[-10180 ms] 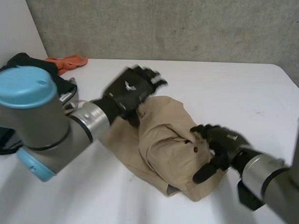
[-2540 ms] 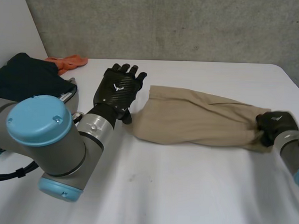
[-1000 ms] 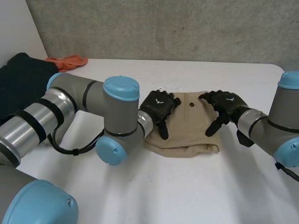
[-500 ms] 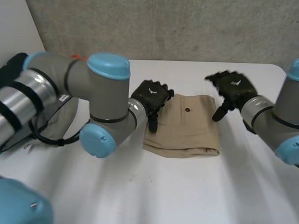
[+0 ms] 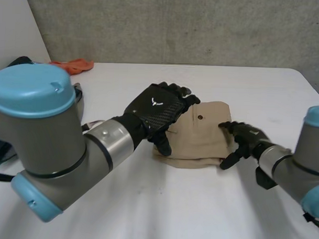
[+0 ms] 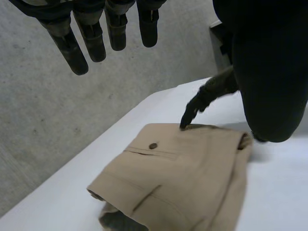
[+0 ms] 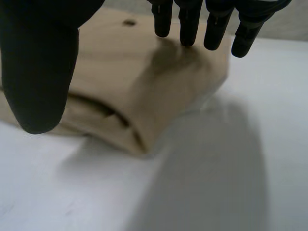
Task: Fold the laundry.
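A tan garment (image 5: 206, 142), folded into a compact rectangle, is shown lying flat on the white table (image 5: 161, 214) at the centre of the head view. A small dark button (image 5: 200, 117) is seen on its upper layer, toward the far edge.

The left hand (image 5: 153, 108) is placed just left of centre, over the garment's left edge. It ends the left arm (image 5: 48, 147), by which the lower left of the frame is occupied. In the left wrist view its fingers (image 6: 91, 36) are seen straight and slightly spread, held in the air above the garment (image 6: 178, 183) and clear of the cloth. The thumb (image 6: 269, 77) is set well apart from them, and nothing is held.

The right hand (image 5: 245, 138) is placed right of centre, at the garment's right edge, on the right arm (image 5: 299, 171) entering from the lower right. In the right wrist view its fingers (image 7: 188, 21) are seen straight and side by side, with their tips at the top surface of the garment (image 7: 139, 82). The thumb (image 7: 38, 62) is held apart, beside the stacked folded layers, and the cloth is not pinched. In the left wrist view the right hand (image 6: 208, 96) is seen with a fingertip touching the garment's edge, and the button (image 6: 153, 145) is seen on the top layer.

An orange cloth (image 5: 72, 65) is seen at the upper left, at the table's far edge, with dark clothing (image 5: 17, 62) just beside it. A grey wall (image 5: 178, 26) runs across the top of the head view.
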`<action>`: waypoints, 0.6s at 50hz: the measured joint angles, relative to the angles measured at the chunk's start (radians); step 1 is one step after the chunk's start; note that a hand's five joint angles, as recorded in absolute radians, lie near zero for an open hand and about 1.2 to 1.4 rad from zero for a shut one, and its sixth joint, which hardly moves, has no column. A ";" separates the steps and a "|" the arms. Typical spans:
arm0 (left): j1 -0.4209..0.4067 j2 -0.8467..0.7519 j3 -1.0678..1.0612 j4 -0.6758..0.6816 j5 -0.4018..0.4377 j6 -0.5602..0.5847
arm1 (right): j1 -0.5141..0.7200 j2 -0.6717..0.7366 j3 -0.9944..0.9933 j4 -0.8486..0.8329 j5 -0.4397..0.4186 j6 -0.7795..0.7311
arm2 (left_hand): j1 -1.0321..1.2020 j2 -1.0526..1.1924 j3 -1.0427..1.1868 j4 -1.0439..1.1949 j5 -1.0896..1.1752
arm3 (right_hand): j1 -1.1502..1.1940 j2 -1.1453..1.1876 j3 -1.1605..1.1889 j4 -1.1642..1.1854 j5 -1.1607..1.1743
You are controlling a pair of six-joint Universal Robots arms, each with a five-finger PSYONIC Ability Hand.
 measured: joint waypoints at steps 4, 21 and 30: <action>0.007 0.023 -0.035 0.015 0.003 -0.010 | 0.027 0.041 -0.012 -0.037 -0.001 -0.002 | 0.000 0.000 0.000 0.000 0.000 | 0.000 0.000 0.000 0.000 0.000; 0.040 0.046 -0.058 0.032 -0.001 -0.020 | 0.069 0.148 -0.144 -0.137 0.058 -0.001 | 0.000 0.000 0.000 0.000 0.000 | 0.832 0.927 0.913 0.921 0.832; 0.039 0.045 -0.055 0.032 -0.001 -0.040 | 0.022 0.216 -0.328 -0.191 0.213 -0.019 | 0.000 0.000 0.000 0.000 0.000 | 0.855 0.945 0.928 0.981 0.852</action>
